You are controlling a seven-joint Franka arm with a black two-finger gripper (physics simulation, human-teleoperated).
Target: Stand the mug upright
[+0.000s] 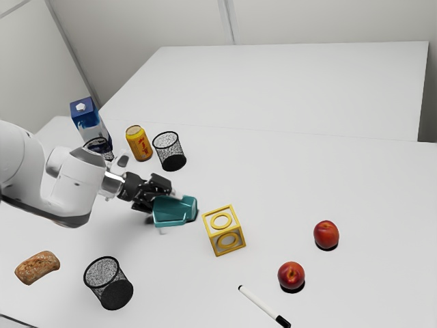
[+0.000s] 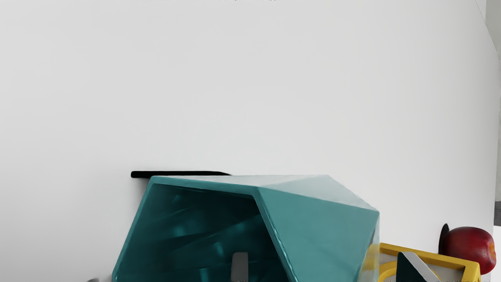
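Observation:
The teal mug [image 1: 172, 212] lies on its side on the table, just beyond the black gripper [image 1: 162, 210] in the exterior view. In the wrist view, the faceted mug [image 2: 317, 223] turns its dark mouth toward my hand. My gripper [image 2: 166, 273] stands open at the mug: one grey fingertip [image 2: 239, 267] shows within the mouth's outline, and a small bit of the other is at the bottom edge, outside the rim. Contact with the mug's wall cannot be made out.
A yellow-framed block [image 1: 224, 230] stands close beside the mug. Farther off are two red fruits [image 1: 326, 234], a marker [image 1: 263, 305], bread [image 1: 37, 267] and a mesh cup [image 1: 109, 283]. Another mesh cup [image 1: 169, 151], a yellow can [image 1: 138, 143] and a blue carton [image 1: 89, 122] stand behind the hand.

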